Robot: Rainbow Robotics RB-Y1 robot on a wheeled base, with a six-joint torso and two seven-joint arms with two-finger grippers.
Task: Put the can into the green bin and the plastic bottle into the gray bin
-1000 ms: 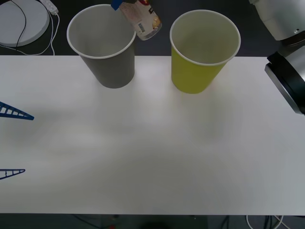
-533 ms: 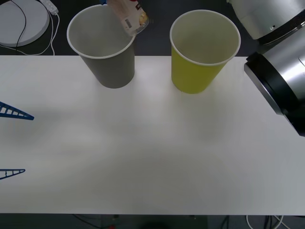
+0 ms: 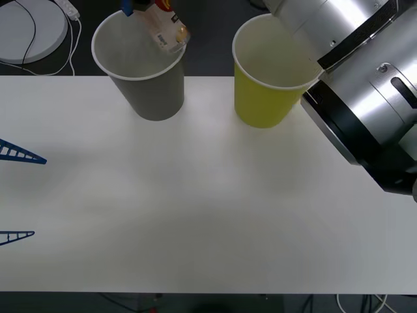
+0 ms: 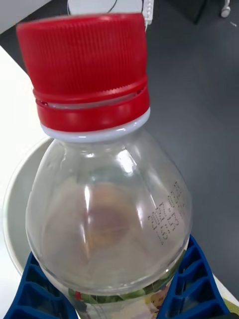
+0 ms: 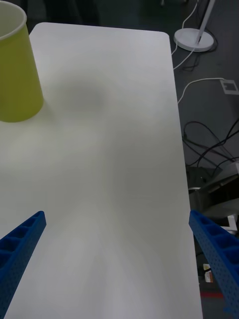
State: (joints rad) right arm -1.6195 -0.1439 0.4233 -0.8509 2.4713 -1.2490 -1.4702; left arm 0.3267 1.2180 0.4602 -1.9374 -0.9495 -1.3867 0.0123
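While the right arm reaches across the far edge of the desk (image 3: 195,195), its right gripper (image 4: 114,294) grasps the plastic bottle (image 3: 164,29) tilted above the far right part of the gray bin (image 3: 140,65) rim, partly over the opening. Blue fingers (image 4: 35,294) clench both sides of the bottle body in the right wrist view.

Containers: gray bin stands upright at the desk's far edge, left of centre; what can be seen of its inside looks bare in the front view. Green bin (image 3: 273,72) stands upright beside it to the right, also at the far edge, apart from the gray bin; the right arm's silver housing covers part of its rim, and the visible inside shows nothing in it.

View differences: right wrist view gives the red cap (image 4: 87,70), the clear shoulder with printed date code, and the pale bin rim curving behind the bottle; the front view shows the bottle's label end and its place over the gray bin.

Left gripper (image 5: 119,244) hovers over the desk's left side, fingers spread wide and released. Left wrist view also shows the green bin at a desk corner and floor cables beyond the desk edge.
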